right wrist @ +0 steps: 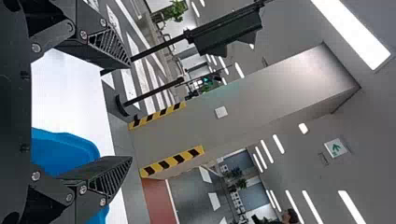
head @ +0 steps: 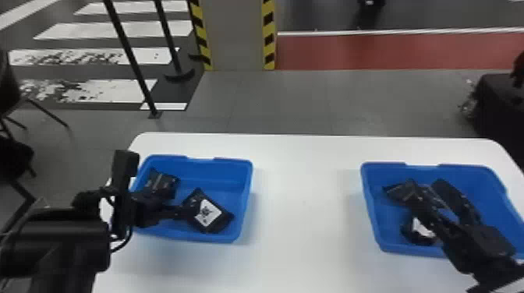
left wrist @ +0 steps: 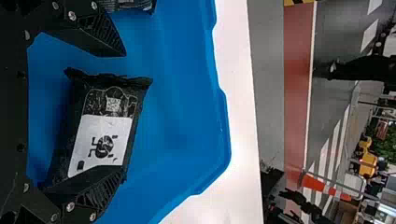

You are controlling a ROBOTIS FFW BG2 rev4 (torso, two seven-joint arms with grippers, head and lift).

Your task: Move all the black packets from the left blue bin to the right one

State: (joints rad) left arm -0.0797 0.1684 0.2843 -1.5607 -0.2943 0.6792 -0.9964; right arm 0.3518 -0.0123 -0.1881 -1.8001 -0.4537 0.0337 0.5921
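Black packets [head: 214, 225] lie inside the left blue bin [head: 238, 175], one partly hidden behind the left gripper [head: 171, 208], its fingers wide apart, pinching nothing; across the table [head: 304, 210] from that bin, the right gripper [head: 427, 186] gapes empty.

Black-printed white label [left wrist: 100, 144] on black packet [left wrist: 114, 95], white green-arrow sign [right wrist: 336, 148] against grey ceiling [right wrist: 317, 177]
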